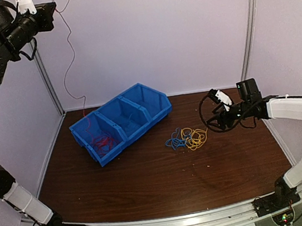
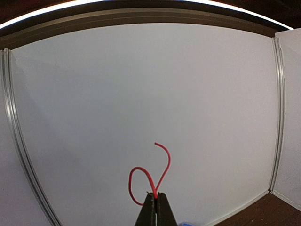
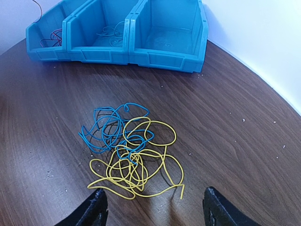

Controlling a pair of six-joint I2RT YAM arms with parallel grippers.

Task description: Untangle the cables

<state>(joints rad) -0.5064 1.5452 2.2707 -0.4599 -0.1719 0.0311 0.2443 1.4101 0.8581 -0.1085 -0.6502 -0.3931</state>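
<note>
High at the far left, the red cable was pinched in the left tool, seemingly for sorting away, while the blue cable and yellow cable, tangled on the desk, were judged next for the widely spread right tool.

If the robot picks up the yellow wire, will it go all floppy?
Probably floppy: the yellow wire lies in thin loose loops, and the red wire dangles limp from the shut left gripper. It looks very light. It may drag the blue wire along, since their loops overlap.
</note>
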